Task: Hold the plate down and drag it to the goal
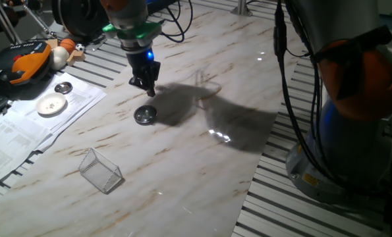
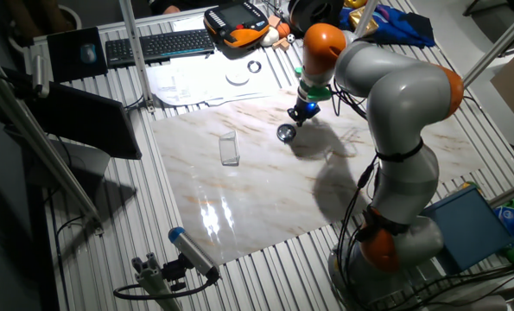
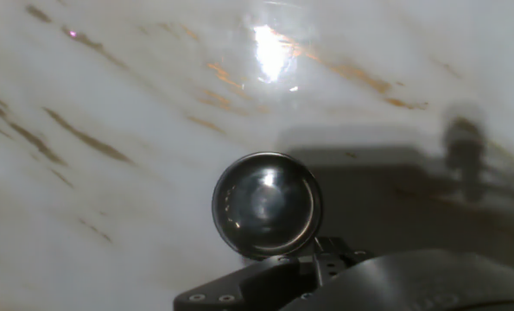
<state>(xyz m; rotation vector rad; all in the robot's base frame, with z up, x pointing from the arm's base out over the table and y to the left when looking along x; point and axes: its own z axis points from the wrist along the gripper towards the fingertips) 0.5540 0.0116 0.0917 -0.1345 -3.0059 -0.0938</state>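
Gripper [image 1: 147, 88] hangs just above the plate [image 1: 145, 116], not touching it.

The small shiny plate sits on the marble tabletop [image 1: 182, 158], and in the hand view it lies below centre [image 3: 266, 206], just off the fingertips at 10 o'clock. The fingers are together. The goal [image 1: 100, 170], a clear wire-edged box, lies well apart from the plate at about 7 o'clock in the one fixed view, tipped on the marble.
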